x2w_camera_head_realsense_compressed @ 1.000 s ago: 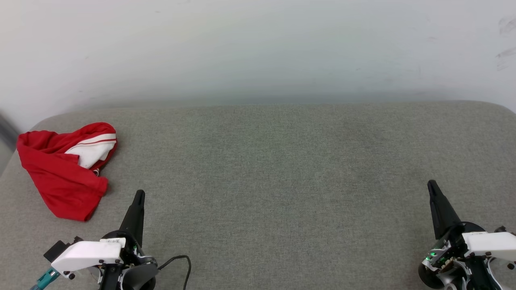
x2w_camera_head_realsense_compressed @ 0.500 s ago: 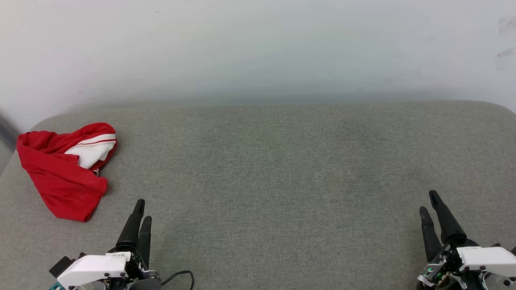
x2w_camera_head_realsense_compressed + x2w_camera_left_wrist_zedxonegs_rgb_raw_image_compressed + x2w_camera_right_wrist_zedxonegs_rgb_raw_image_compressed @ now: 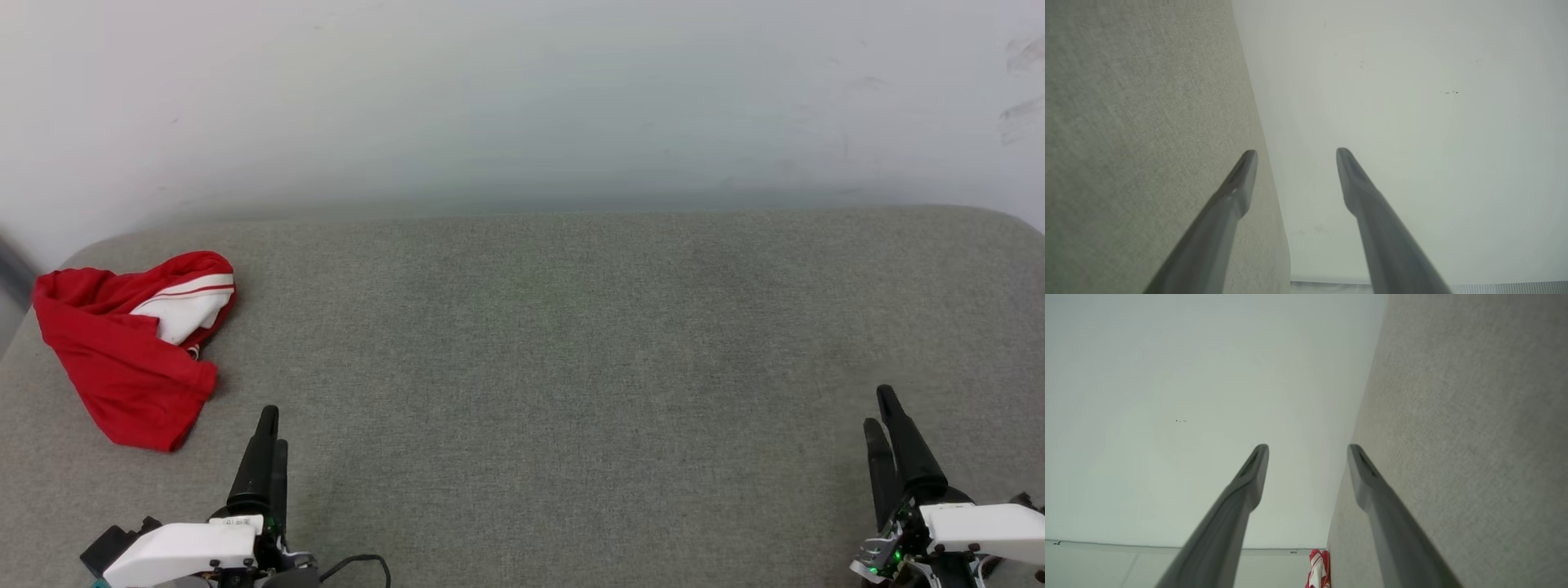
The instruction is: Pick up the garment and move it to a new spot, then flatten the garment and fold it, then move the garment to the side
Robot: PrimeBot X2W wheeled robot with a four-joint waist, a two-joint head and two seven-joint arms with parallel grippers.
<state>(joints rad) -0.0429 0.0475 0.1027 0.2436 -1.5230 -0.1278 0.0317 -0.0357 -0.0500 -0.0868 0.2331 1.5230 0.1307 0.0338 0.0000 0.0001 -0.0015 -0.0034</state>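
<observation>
The garment (image 3: 131, 343) lies crumpled at the far left of the grey table (image 3: 555, 343), a red heap with a white striped sleeve on top. A small part of the garment (image 3: 1318, 571) peeks in at the bottom of the right wrist view. My left gripper (image 3: 272, 426) is at the lower left, just right of and nearer than the heap, apart from it. In the left wrist view the left gripper (image 3: 1295, 154) is open with nothing between its fingers. My right gripper (image 3: 879, 408) sits at the lower right, far from the cloth. The right gripper (image 3: 1308, 449) is open and empty too.
A pale wall (image 3: 522, 98) rises behind the table's far edge. A black cable (image 3: 359, 562) loops beside the left wrist. The table's rounded corners show at far left and far right.
Both grippers went from shut to open. Both arms drew back toward the bottom of the head view. The garment lies as it did.
</observation>
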